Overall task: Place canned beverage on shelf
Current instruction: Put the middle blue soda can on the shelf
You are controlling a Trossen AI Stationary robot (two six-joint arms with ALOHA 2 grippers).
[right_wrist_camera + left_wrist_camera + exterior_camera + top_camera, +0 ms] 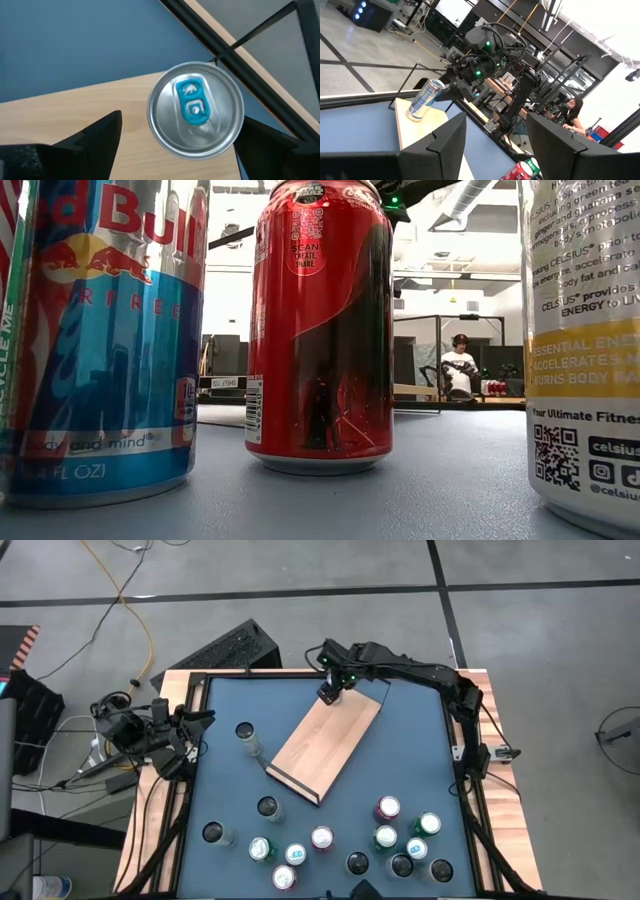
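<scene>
We saw right gripper [175,137] spread wide over can [195,111], holding nothing. Can stood upright on far corner of shelf [325,735]. Left gripper [495,137] half open, empty, waited at table's left edge.

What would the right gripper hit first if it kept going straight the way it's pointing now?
Probably the silver can with the blue tab, standing on the shelf directly below the right gripper. Its open fingers flank the can, so they may reach the board itself.
</scene>
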